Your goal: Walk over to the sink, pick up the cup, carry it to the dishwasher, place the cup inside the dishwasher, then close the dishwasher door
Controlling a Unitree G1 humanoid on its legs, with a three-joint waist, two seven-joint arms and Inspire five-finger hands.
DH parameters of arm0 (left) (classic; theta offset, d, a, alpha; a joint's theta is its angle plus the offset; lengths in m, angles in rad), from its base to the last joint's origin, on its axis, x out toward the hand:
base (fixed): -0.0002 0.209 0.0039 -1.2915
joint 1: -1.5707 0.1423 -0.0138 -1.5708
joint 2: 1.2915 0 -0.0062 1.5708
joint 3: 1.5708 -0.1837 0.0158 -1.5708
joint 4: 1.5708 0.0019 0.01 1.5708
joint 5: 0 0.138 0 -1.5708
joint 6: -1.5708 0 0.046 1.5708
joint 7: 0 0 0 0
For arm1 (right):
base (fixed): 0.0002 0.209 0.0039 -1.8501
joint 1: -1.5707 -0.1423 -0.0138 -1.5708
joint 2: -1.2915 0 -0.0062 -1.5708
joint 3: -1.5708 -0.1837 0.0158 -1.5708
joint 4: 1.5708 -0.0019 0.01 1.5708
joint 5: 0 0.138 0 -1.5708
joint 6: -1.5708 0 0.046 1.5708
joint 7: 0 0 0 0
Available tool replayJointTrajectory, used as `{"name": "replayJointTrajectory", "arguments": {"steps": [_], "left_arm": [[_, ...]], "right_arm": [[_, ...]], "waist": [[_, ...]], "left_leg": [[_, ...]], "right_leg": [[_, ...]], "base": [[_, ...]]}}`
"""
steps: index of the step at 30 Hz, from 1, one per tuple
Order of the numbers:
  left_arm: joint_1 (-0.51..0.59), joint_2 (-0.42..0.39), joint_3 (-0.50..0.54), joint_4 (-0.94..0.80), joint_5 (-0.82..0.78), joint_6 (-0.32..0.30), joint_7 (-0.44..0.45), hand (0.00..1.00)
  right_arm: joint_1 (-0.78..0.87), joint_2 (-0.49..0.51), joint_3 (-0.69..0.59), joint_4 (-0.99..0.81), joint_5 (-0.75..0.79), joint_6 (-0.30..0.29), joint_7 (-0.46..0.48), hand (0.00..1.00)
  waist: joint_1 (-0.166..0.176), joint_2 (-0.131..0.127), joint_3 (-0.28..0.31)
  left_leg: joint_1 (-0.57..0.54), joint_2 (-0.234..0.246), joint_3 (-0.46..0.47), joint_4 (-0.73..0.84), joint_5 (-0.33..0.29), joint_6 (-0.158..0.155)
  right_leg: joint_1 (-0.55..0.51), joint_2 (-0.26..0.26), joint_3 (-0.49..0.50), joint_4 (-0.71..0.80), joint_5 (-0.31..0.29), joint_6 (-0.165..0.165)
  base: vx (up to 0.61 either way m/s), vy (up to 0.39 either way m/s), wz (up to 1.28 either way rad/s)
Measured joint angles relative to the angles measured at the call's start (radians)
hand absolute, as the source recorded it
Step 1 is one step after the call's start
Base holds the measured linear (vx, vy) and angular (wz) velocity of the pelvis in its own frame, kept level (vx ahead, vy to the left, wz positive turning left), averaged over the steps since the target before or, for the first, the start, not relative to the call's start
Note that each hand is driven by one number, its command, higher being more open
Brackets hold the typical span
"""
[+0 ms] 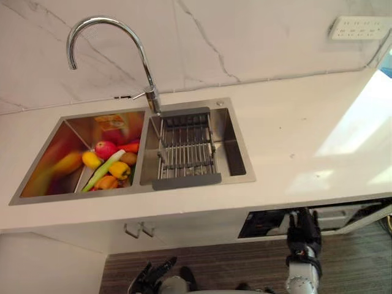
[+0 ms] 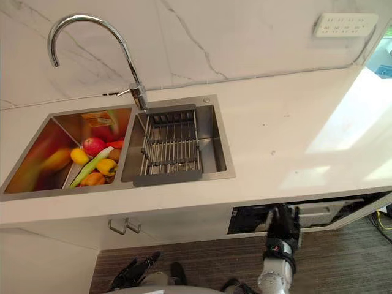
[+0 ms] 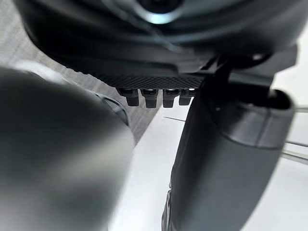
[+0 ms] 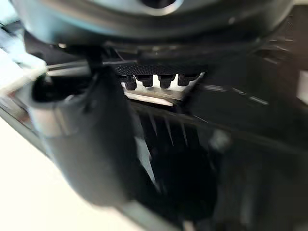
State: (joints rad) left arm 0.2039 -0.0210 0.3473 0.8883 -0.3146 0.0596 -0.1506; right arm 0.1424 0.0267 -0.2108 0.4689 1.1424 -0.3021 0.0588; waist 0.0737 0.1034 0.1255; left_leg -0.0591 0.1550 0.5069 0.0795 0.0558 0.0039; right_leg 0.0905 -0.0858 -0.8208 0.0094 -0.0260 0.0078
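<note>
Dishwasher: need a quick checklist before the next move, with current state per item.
1. Dishwasher shut: ok. The glossy dark door stands closed under the counter.
2. Cup loaded inside: cannot tell. The right wrist view shows reflections in the dark door, not what sits behind it.
3. Right hand at the door, fingers straight, holding nothing: ok.
4. Left hand low near the floor, fingers relaxed, holding nothing: ok.
</note>
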Motion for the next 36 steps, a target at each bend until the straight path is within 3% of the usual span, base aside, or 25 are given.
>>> {"name": "replayJointTrajectory", "arguments": {"steps": [3,6,9,11,13,17,21,25,28,30,31,32,34,35,36], "left_arm": [[0.014,-0.017,0.009,-0.022,0.000,-0.001,-0.004,1.00],[0.022,-0.021,0.018,-0.021,-0.001,-0.013,-0.005,1.00],[0.021,-0.023,0.018,-0.017,-0.027,-0.042,-0.007,1.00],[0.018,-0.027,0.018,-0.012,-0.046,-0.047,-0.007,1.00],[0.013,-0.032,0.019,-0.006,-0.088,-0.051,-0.009,1.00],[0.009,-0.026,0.029,0.028,-0.110,-0.065,-0.037,1.00],[0.013,0.009,0.048,0.073,-0.175,-0.057,-0.115,1.00],[0.015,0.055,0.046,0.107,-0.177,-0.034,-0.159,1.00],[0.006,0.082,0.016,0.146,-0.175,-0.016,-0.184,1.00],[-0.006,0.115,-0.042,0.167,-0.155,-0.004,-0.189,1.00],[-0.016,0.136,-0.066,0.177,-0.152,0.002,-0.198,1.00],[-0.022,0.155,-0.094,0.178,-0.152,0.007,-0.204,1.00],[-0.031,0.175,-0.144,0.178,-0.153,0.015,-0.204,1.00],[-0.034,0.182,-0.160,0.178,-0.155,0.016,-0.204,1.00],[-0.040,0.188,-0.167,0.178,-0.156,0.022,-0.206,1.00]], "right_arm": [[0.050,-0.048,0.085,-0.017,0.003,0.015,0.045,1.00],[0.096,-0.083,0.179,-0.001,-0.010,0.059,0.139,1.00],[0.103,-0.101,0.246,0.130,-0.175,0.119,0.263,1.00],[0.101,-0.094,0.242,0.242,-0.282,0.139,0.292,1.00],[0.048,-0.091,0.204,0.351,-0.402,0.146,0.287,1.00],[0.001,-0.088,0.102,0.460,-0.497,0.148,0.224,1.00],[0.016,-0.086,-0.014,0.534,-0.647,0.212,0.075,1.00],[0.040,-0.073,-0.107,0.587,-0.736,0.278,-0.016,1.00],[0.033,-0.067,-0.195,0.615,-0.778,0.302,-0.041,1.00],[0.020,-0.081,-0.201,0.591,-0.787,0.304,-0.051,1.00],[0.008,-0.086,-0.199,0.590,-0.786,0.312,-0.055,1.00],[-0.009,-0.087,-0.199,0.598,-0.786,0.321,-0.059,1.00],[-0.036,-0.083,-0.194,0.611,-0.781,0.344,-0.061,1.00],[-0.053,-0.076,-0.193,0.621,-0.781,0.347,-0.059,1.00],[-0.071,-0.064,-0.193,0.630,-0.782,0.350,-0.055,1.00]], "waist": [[0.026,0.001,0.001],[0.028,-0.001,0.001],[0.030,-0.018,-0.005],[0.034,-0.019,-0.010],[0.050,-0.023,-0.010],[0.054,-0.040,-0.016],[0.069,-0.073,-0.033],[0.075,-0.107,-0.070],[0.067,-0.118,-0.083],[0.040,-0.121,-0.082],[0.034,-0.127,-0.081],[0.024,-0.128,-0.076],[0.012,-0.128,-0.077],[0.005,-0.128,-0.076],[-0.007,-0.137,-0.071]], "left_leg": [[-0.008,0.017,0.012,0.001,-0.002,-0.006],[-0.015,0.033,0.029,0.013,-0.002,-0.011],[-0.022,0.048,0.029,0.026,0.000,-0.011],[-0.021,0.053,0.028,0.032,0.001,-0.010],[-0.027,0.051,0.029,0.027,0.004,-0.005],[-0.006,0.022,0.032,-0.026,0.007,-0.010],[0.015,0.000,0.051,-0.049,0.019,-0.017],[0.028,-0.035,0.054,-0.076,0.009,-0.005],[0.048,-0.095,-0.011,-0.131,-0.014,0.007],[0.054,-0.118,-0.076,-0.135,-0.017,0.012],[0.064,-0.126,-0.107,-0.134,-0.019,0.018],[0.075,-0.129,-0.138,-0.130,-0.015,0.026],[0.077,-0.123,-0.199,-0.109,-0.013,0.031],[0.077,-0.125,-0.222,-0.107,-0.012,0.029],[0.077,-0.142,-0.254,-0.105,-0.012,0.024]], "right_leg": [[-0.016,0.012,0.014,0.000,-0.006,-0.009],[-0.018,0.039,0.020,-0.028,-0.007,-0.012],[-0.018,0.050,0.006,-0.030,-0.016,-0.025],[-0.013,0.048,-0.018,-0.027,-0.025,-0.039],[-0.016,0.044,-0.031,-0.025,-0.026,-0.041],[-0.014,0.017,-0.064,-0.006,-0.025,-0.031],[-0.014,-0.010,-0.051,0.011,-0.021,-0.001],[-0.015,-0.042,-0.046,0.025,-0.015,0.029],[-0.050,-0.143,-0.049,0.208,-0.071,0.071],[-0.128,-0.261,0.033,0.505,-0.080,0.051],[-0.166,-0.297,0.097,0.609,-0.061,0.031],[-0.182,-0.302,0.158,0.652,-0.069,0.043],[-0.173,-0.236,0.276,0.542,-0.121,0.059],[-0.164,-0.202,0.323,0.457,-0.120,0.060],[-0.152,-0.172,0.361,0.350,-0.072,0.050]], "base": [[-0.05,0.045,-0.14],[-0.02,0.009,-0.17],[0.01,0.000,0.10],[0.03,0.022,0.31],[0.04,0.051,0.21],[0.08,0.128,0.30],[0.09,0.164,-0.08],[0.14,0.184,0.00],[0.15,0.188,0.26],[0.14,0.202,0.79],[0.10,0.117,0.87],[0.13,0.048,1.02],[0.16,0.015,0.98],[0.17,-0.052,0.88],[0.11,-0.054,0.61]]}}
